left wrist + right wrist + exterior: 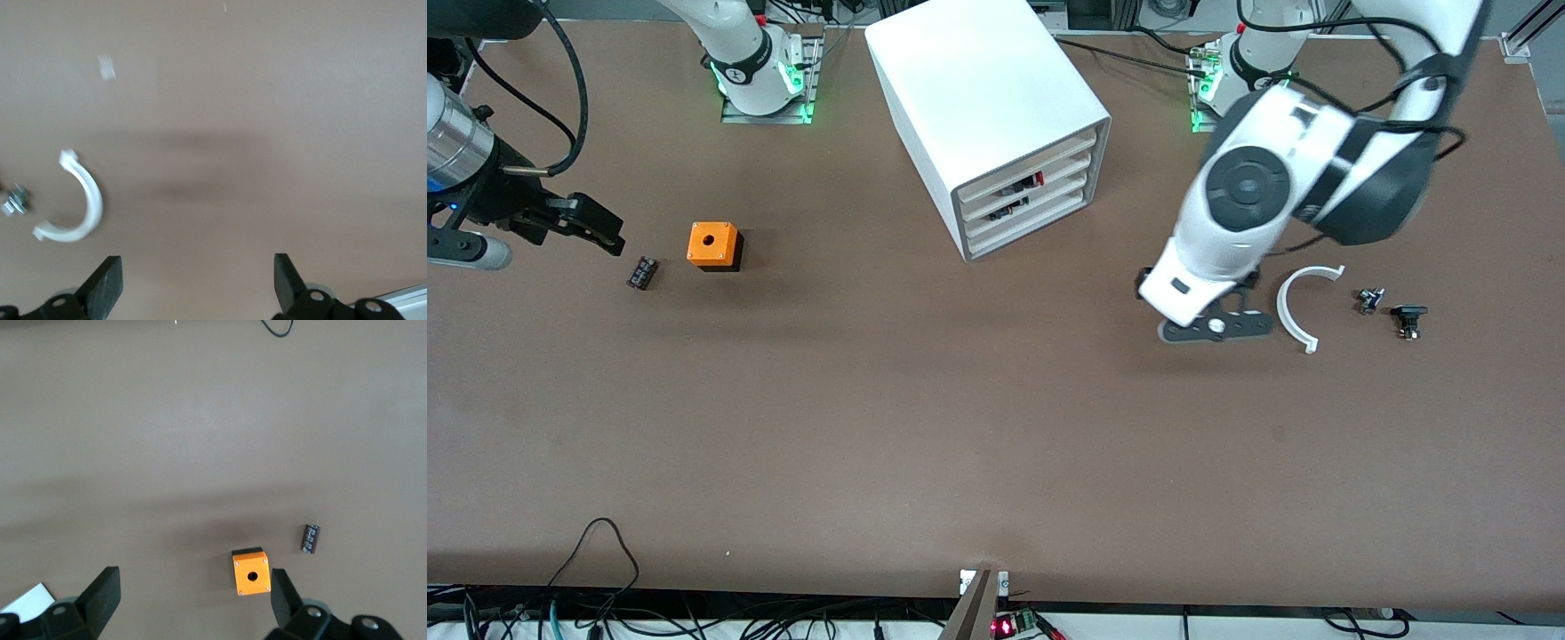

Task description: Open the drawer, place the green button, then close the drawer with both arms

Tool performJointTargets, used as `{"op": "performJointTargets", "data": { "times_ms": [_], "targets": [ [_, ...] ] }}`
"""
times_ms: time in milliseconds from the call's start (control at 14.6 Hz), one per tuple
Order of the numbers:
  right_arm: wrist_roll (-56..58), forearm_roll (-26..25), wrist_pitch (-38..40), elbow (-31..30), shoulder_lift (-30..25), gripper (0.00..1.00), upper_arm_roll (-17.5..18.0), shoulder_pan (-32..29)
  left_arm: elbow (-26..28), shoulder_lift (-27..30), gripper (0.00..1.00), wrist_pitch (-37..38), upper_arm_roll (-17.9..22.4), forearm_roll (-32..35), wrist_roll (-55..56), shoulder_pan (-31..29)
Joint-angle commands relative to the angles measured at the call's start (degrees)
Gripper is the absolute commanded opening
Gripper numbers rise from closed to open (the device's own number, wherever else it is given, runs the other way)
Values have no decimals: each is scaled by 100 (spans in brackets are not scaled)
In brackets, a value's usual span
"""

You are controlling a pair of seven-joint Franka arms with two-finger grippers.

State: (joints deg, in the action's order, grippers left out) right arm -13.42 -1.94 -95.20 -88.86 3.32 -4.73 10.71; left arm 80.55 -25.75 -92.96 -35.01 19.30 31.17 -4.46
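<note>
Drawer [1030,212]: third front in the white cabinet [978,98], closed, mid-table. Button [1408,320]: apparently the small part in the cabinet's lower slot, below the red one. Left gripper [1214,327] spread over bare table beside the white clip [1296,307]; right gripper [596,227] spread, waiting near the orange cube [713,245]; best square up to the drawer front first.

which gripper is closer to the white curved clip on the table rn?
Left. The left gripper hangs open over the table right beside the white curved clip. The right gripper is open at the right arm's end of the table, near the orange cube.
</note>
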Motion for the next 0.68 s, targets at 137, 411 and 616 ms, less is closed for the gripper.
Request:
{"op": "performJointTargets", "data": {
  "times_ms": [137, 411, 616],
  "targets": [
    [50, 53, -482, -791, -605, 100, -28, 18, -101, 577, 100, 103, 90, -65, -1463, -476],
    [77, 27, -464, -676, -569, 100, -28, 18, 1046, 1815, 100, -668, 1966, -1488, -2823, 109],
    [33, 27, -412, -676, -578, 100, -10, 18, 1953, 2607, 100, -1092, 2900, -1877, -3293, 488]
  ]
}}
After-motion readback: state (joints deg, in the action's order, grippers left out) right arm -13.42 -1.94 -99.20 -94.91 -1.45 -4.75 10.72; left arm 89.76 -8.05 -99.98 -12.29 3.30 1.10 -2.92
